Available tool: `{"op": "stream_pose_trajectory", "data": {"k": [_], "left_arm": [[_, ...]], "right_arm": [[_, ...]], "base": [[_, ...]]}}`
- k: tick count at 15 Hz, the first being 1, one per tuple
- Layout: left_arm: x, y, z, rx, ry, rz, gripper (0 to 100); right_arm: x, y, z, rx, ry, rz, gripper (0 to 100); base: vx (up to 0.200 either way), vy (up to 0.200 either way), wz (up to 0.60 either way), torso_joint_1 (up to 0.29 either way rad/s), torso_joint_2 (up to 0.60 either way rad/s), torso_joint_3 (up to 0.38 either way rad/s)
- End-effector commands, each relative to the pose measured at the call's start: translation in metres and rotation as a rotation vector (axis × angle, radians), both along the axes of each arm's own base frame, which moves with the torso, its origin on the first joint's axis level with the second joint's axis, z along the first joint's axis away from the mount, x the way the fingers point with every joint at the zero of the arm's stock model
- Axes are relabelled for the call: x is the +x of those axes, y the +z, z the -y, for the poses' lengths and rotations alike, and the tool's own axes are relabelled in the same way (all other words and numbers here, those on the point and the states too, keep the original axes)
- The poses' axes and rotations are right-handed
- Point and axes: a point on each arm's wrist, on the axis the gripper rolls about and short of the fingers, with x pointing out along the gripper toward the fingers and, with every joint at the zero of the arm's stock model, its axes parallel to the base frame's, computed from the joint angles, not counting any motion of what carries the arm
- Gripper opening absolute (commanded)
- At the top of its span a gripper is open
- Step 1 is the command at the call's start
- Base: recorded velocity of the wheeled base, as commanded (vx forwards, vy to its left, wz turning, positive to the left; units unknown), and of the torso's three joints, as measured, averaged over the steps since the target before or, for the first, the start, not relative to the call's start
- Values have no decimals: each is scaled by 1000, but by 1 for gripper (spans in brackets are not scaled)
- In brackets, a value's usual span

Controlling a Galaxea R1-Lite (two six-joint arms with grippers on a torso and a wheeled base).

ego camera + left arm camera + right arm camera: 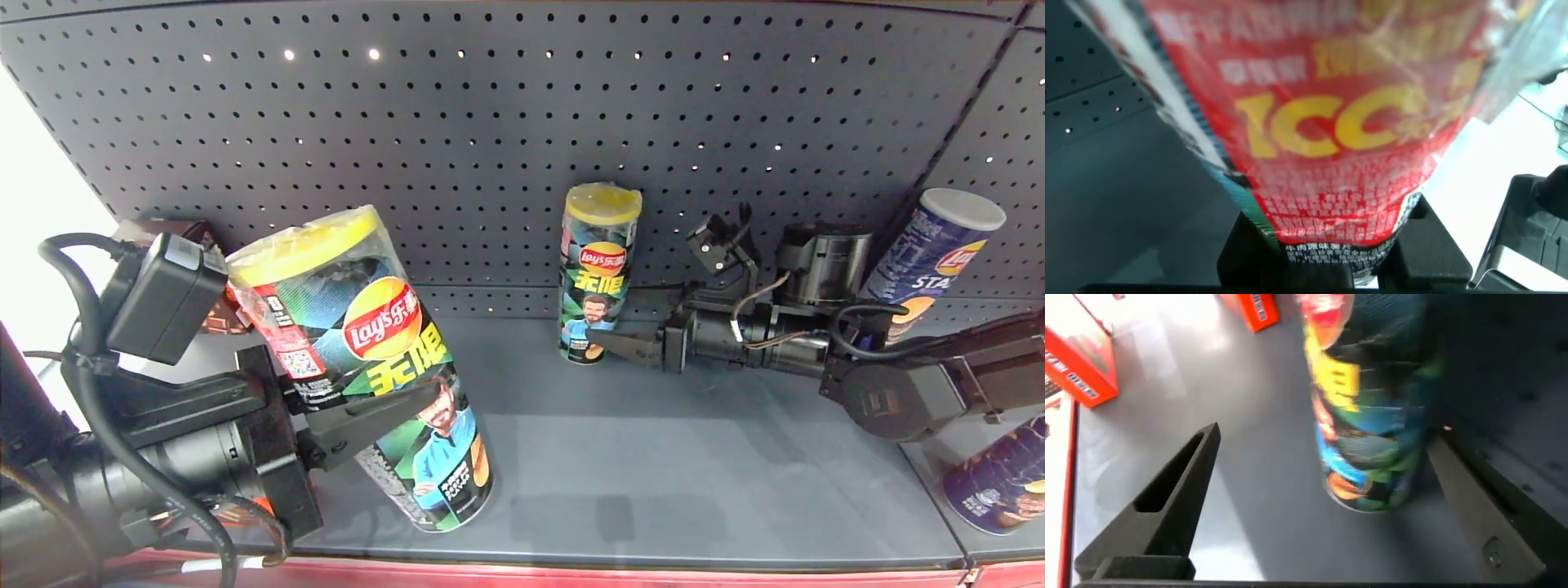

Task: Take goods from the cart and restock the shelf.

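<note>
A large chips can (367, 359) with a yellow lid is tilted over the front left of the grey shelf (694, 474). My left gripper (359, 408) is shut on its middle. In the left wrist view the can (1331, 122) sits close between the gripper (1335, 253) fingers. Another can (598, 269) of the same kind stands upright at the back, by the pegboard. My right gripper (608, 336) is open at its base. In the right wrist view this can (1372, 416) stands between the spread fingers (1167, 498) of the gripper (1323, 441), untouched.
A blue can with a white lid (939, 253) leans at the back right, behind my right arm. Another blue can (996, 482) lies at the front right. Red boxes (216, 310) stand at the left end, with two red boxes (1078, 367) in the right wrist view. The shelf's middle is bare.
</note>
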Motion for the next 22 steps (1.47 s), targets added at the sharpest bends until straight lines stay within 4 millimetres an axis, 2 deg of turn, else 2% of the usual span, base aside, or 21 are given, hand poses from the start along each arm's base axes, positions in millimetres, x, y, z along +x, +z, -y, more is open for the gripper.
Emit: {"op": "stream_pose_trajectory", "data": {"k": [1,5,8,11,13,17,22], "left_arm": [[0,-1,0,2,1,-5,0],[0,-2,0,3,1,-6,0],[0,-1,0,2,1,-5,0],[-1,-5,-1,8,1,-15,0],[-3,-7,-2,12,3,-22,0],[-3,-8,-2,13,3,-23,0],[-2,-9,-2,16,4,-29,0]], "right_arm": [[-2,-4,-3,-6,9,-10,100],[-16,-10,-8,-21,40,-36,100],[-30,-12,-5,-24,47,-41,100],[-17,-7,8,-14,-10,-23,100],[-3,-2,6,-1,-27,2,100],[15,2,-6,10,-45,31,100],[31,-6,-26,10,-17,33,100]], "base": [[0,0,0,0,0,0],[0,0,0,0,0,0],[0,0,0,0,0,0],[0,0,0,0,0,0],[0,0,0,0,0,0],[0,0,0,0,0,0],[0,0,0,0,0,0]]}}
